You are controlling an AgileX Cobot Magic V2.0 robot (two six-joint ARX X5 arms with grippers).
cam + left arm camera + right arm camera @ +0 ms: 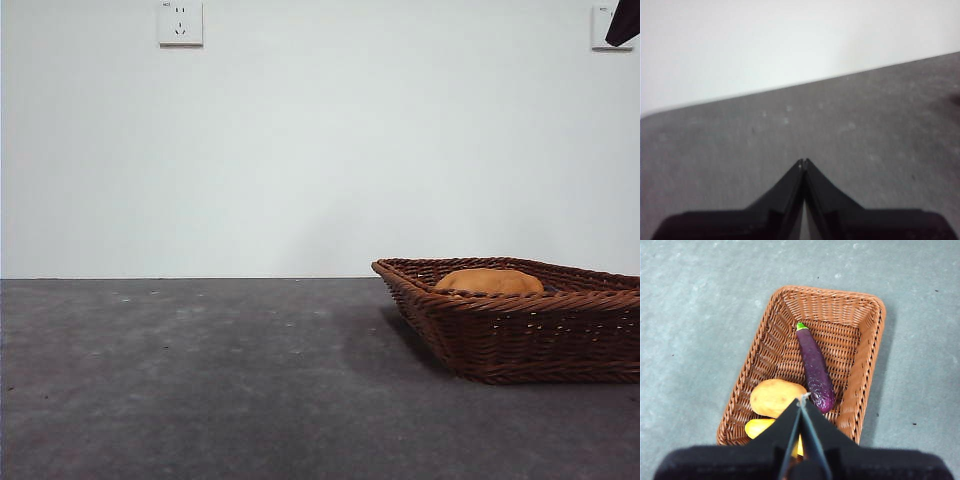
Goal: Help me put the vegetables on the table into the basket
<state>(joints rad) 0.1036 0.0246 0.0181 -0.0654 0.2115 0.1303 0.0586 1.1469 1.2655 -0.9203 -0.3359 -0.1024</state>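
Note:
The wicker basket stands on the dark grey table at the right; it also shows in the right wrist view. Inside it lie the purple eggplant, the orange-brown potato and the yellow corn cob, partly hidden by the jaws. In the front view only the potato shows above the rim. My right gripper is shut and empty, high above the basket; its tip shows at the top right corner. My left gripper is shut and empty over bare table.
A white wall stands behind the table, with a socket at upper left. The table's far edge runs along the wall.

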